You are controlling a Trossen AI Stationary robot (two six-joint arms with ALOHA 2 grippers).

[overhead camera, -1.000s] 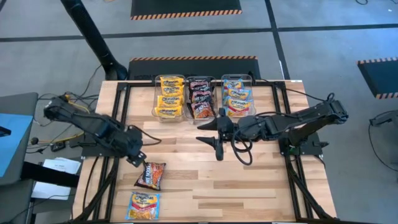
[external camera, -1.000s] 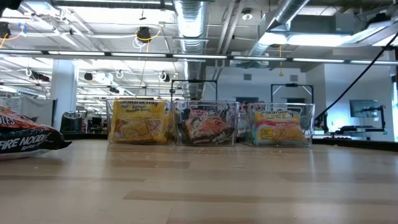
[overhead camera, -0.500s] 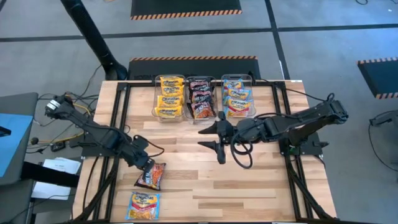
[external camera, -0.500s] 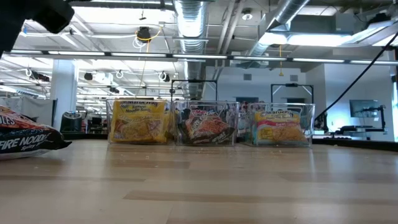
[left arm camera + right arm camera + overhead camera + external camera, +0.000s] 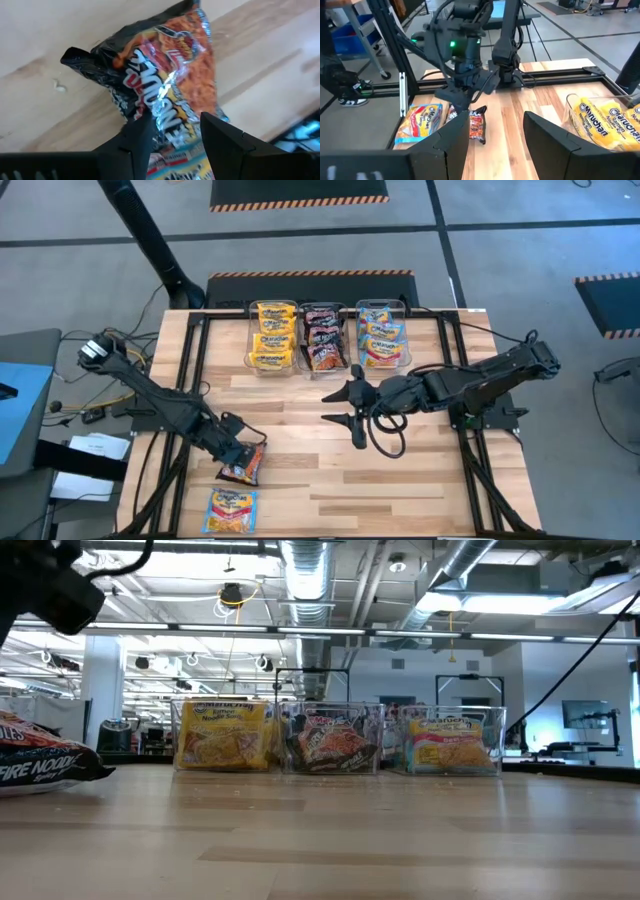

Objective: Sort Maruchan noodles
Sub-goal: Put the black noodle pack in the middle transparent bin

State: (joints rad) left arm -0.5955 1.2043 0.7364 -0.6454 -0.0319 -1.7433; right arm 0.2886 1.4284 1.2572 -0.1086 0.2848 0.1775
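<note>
A dark maroon packet [image 5: 244,471] [image 5: 165,75] [image 5: 478,128] [image 5: 40,768] lies flat on the table's near left. A light blue packet [image 5: 230,510] [image 5: 420,120] lies nearer the near edge. My left gripper [image 5: 240,451] [image 5: 172,125] [image 5: 465,101] is open and points down over the dark packet's far end. Its fingers stand on either side of that end. My right gripper [image 5: 328,406] [image 5: 492,122] is open and waits mid-table, touching nothing. More packets fill three clear bins at the far edge. My left gripper comes at the dark packet's far end [image 5: 165,117] from above, slanting from the table's left, with the crinkled wrapper between its open fingers [image 5: 142,135]. I cannot tell whether they touch it. The packet lies flat on the table.
Three clear bins stand in a row at the far edge: yellow packets [image 5: 272,335] [image 5: 225,735], dark ones [image 5: 323,337] [image 5: 332,740], light blue ones [image 5: 381,335] [image 5: 452,740]. Black frame rails [image 5: 195,370] run along both table sides. Bare wood lies between the bins and the loose packets.
My left gripper has moved toward the near edge and to the right, down onto the dark packet's far end. Its arm has come into the low view's upper left. The packets have stayed put.
</note>
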